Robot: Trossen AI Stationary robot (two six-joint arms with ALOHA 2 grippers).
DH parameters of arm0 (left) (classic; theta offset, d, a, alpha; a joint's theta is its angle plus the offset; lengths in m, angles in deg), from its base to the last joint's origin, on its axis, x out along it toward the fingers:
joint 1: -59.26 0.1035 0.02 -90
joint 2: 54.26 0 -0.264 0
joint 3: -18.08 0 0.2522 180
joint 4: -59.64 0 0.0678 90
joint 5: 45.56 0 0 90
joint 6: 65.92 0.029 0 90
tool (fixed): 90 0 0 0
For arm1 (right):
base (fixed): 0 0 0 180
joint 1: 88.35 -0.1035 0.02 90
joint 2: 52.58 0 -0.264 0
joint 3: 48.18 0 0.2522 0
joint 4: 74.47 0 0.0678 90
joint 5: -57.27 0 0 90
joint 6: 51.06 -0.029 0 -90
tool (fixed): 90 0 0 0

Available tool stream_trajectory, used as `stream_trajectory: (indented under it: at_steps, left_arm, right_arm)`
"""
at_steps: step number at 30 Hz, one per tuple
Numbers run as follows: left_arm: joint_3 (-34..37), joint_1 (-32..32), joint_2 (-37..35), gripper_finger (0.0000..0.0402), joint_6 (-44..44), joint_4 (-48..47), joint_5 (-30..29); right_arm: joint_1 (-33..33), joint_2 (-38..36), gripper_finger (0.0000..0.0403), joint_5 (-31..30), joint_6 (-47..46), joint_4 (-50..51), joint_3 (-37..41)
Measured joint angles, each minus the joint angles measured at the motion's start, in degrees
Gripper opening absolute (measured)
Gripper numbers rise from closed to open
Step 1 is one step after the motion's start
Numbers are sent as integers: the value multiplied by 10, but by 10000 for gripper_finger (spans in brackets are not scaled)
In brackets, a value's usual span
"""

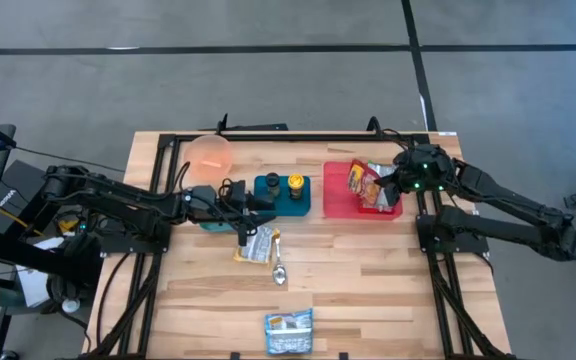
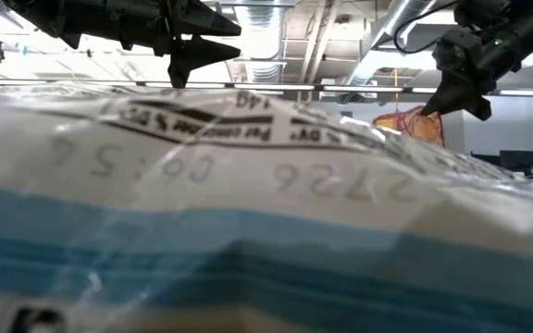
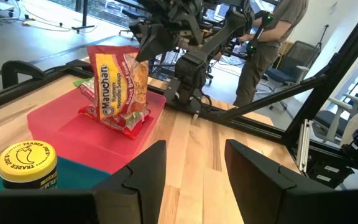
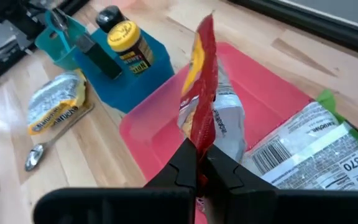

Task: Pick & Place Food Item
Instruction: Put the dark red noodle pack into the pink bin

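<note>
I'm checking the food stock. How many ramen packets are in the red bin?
3: one ramen packet held upright in the right gripper, two more lying flat in the red bin. More may be hidden.

The pale planked wooden worktop (image 1: 368,290) looks smooth and matt. On it, the shallow red plastic tray (image 4: 272,106) has a soft sheen and holds a glossy, crinkled red-and-yellow plastic noodle packet (image 3: 118,81). Beside the tray sits a matt teal plastic bin (image 4: 143,73); near it lies a shiny metal spoon (image 1: 279,265).

Open wood (image 1: 368,270) between spoon (image 1: 278,268) and red tray (image 1: 336,205); blue-white packet (image 1: 289,332) at the front edge.
</note>
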Motion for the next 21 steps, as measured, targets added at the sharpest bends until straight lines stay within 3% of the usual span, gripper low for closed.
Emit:
stream_trajectory:
  at_steps: [9,21]
  left_arm:
    - [0,0,0,158,0,0,0]
    - [0,0,0,158,0,1,0]
  right_arm:
    - [4,14,0,16,-10,48,-10]
    - [50,83,0,10,-10,39,-10]
